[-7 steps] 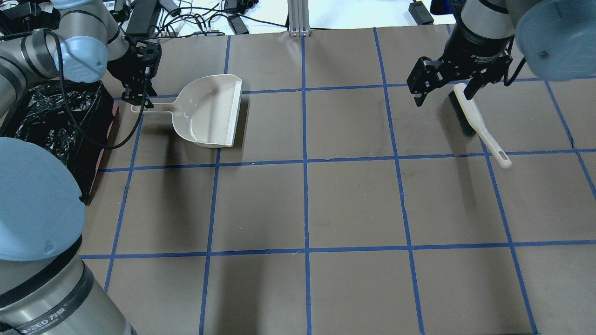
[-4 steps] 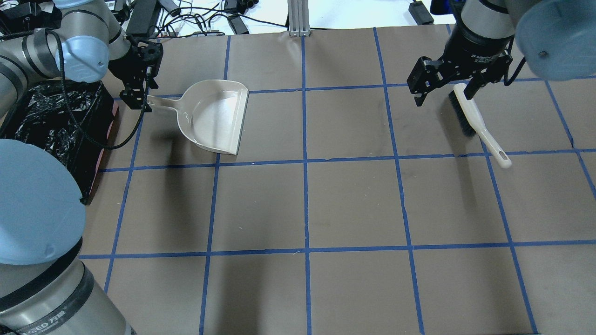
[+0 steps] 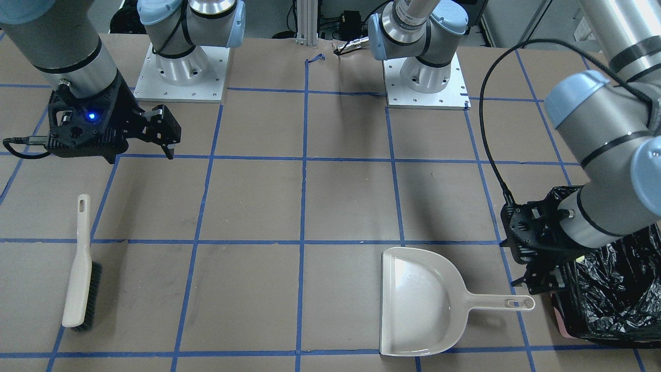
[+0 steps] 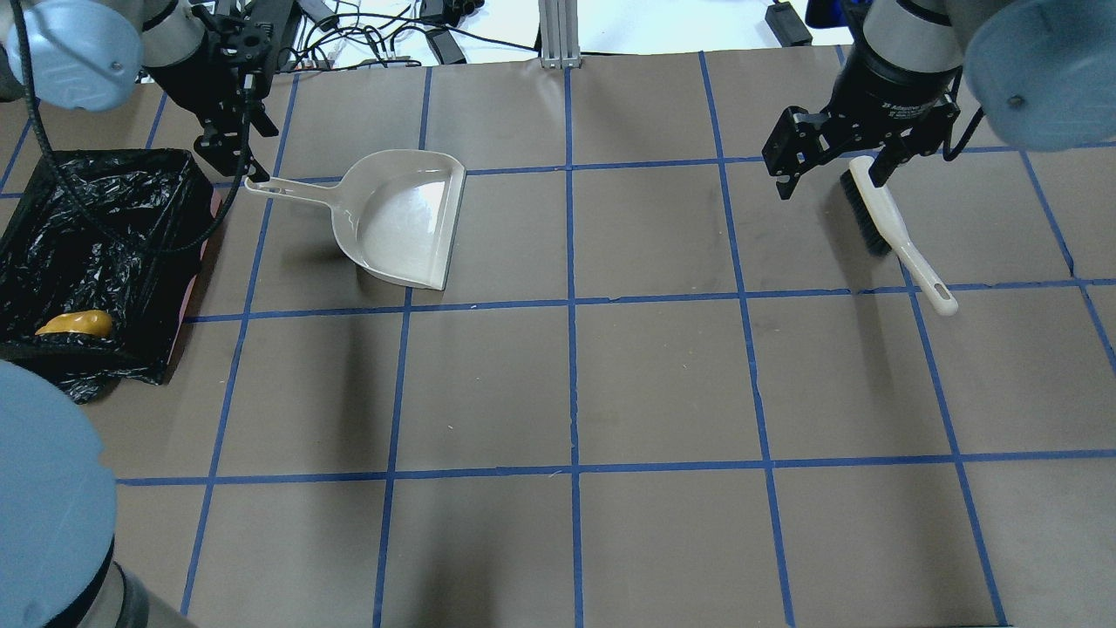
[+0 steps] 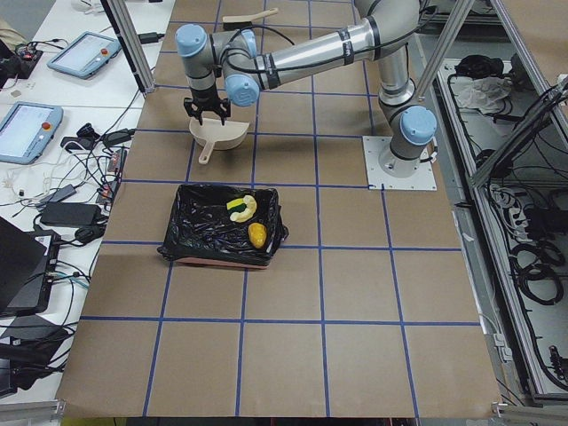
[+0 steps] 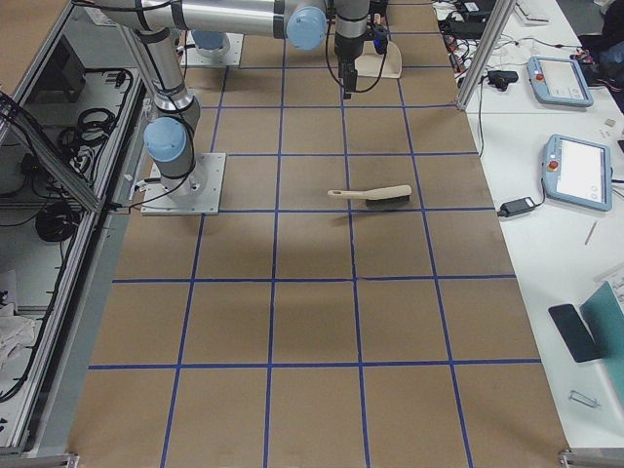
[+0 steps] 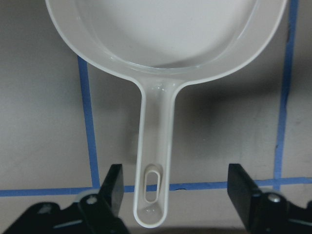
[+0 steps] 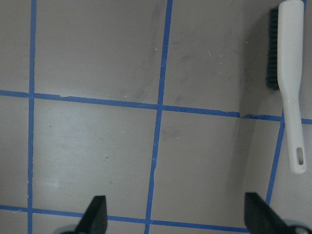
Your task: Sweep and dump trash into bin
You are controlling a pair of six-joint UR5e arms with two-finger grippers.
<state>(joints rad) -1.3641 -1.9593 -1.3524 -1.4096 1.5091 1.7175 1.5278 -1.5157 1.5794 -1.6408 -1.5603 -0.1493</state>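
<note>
The trash is already where it belongs. The glossy golden-brown potato-shaped lump (image 5: 257,234), the pale yellow crescent slice (image 5: 251,205) and the small yellow-green wedge (image 5: 237,213) all lie inside the rectangular bin lined with crinkly black plastic (image 5: 200,238), at the table's end on my left. From overhead only the lump shows, low against the bin's near wall.

Just beside the bin, the beige flat plastic dustpan (image 4: 401,218) rests on the brown paper with nothing in it, its handle pointing back towards the bin. A second ago my left gripper (image 7: 176,184) was low at that handle and the pan swung a little. Now the pan lies as that swing left it, and I have lifted up and away. My left fingers (image 7: 113,181) are spread wide either side of the handle's end, with clear gaps and no contact, holding nothing (my forearm no longer hides the bin from overhead, either).

Well apart, my right gripper (image 4: 828,179) has not shifted. It hangs high to one side of the white-handled, black-bristled brush (image 4: 885,218), its fingers equally wide and empty, and the brush lies flat on the table.

With both tools let go and all three pieces binned, I judge the sweeping and dumping finished, with only my withdrawal left.
</note>
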